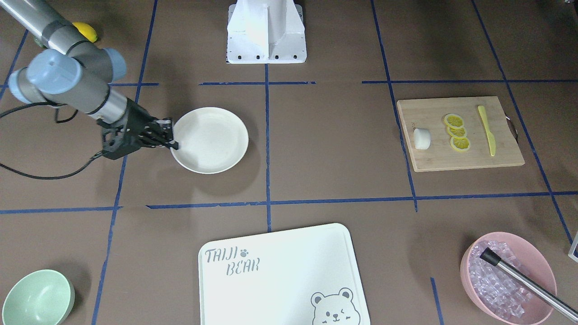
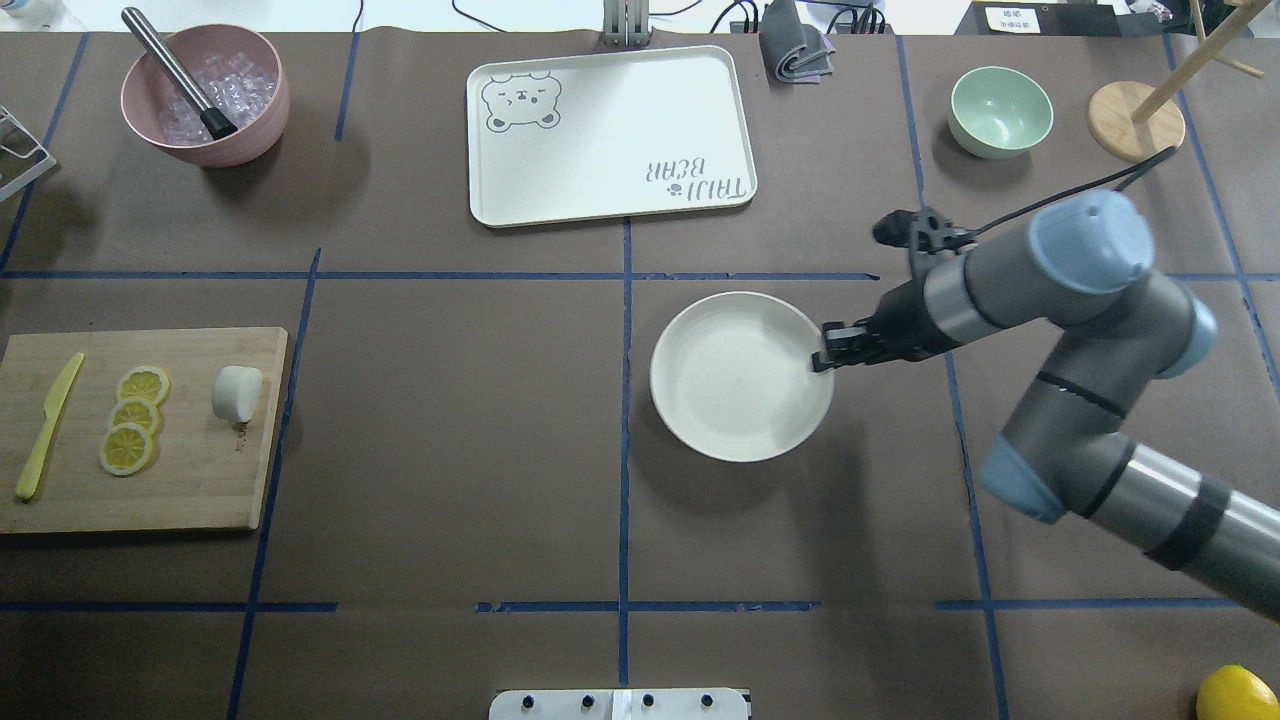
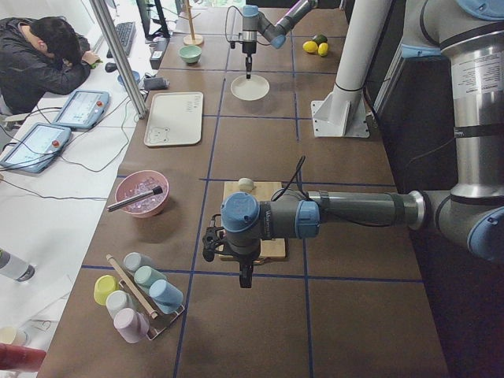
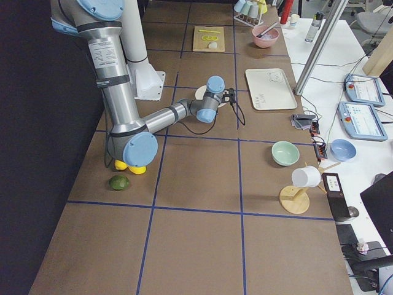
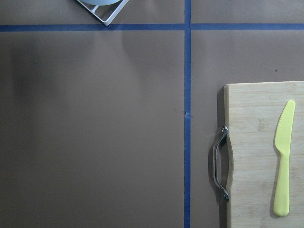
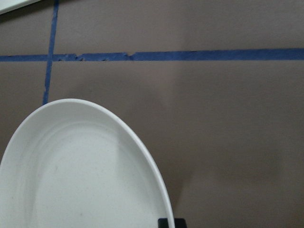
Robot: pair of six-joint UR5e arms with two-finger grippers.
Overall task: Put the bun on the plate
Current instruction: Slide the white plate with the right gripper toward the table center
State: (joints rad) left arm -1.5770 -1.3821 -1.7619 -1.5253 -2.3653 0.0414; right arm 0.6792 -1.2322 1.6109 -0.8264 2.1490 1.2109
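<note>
The bun (image 1: 422,138) (image 2: 237,393), a small white lump, lies on a wooden cutting board (image 2: 190,480) beside the lemon slices (image 2: 130,432), at the robot's left side of the table. The empty cream plate (image 1: 212,140) (image 2: 730,380) sits right of centre. My right gripper (image 1: 174,137) (image 2: 822,352) points down at the plate's right rim with its fingers close together, apparently pinching the rim; the right wrist view shows the plate (image 6: 71,180) with a black fingertip (image 6: 171,222) right at its edge. My left gripper (image 3: 245,279) hangs past the board's outer end, far from the bun; it is empty, but I cannot tell whether it is open or closed.
A yellow knife (image 2: 45,425) (image 5: 283,161) lies on the board. A white bear-printed tray (image 2: 610,135), a pink bowl of ice (image 2: 205,95) with a metal tool and a mint bowl (image 2: 1000,110) stand along the far edge. A lemon (image 2: 1238,695) sits near the right arm's base.
</note>
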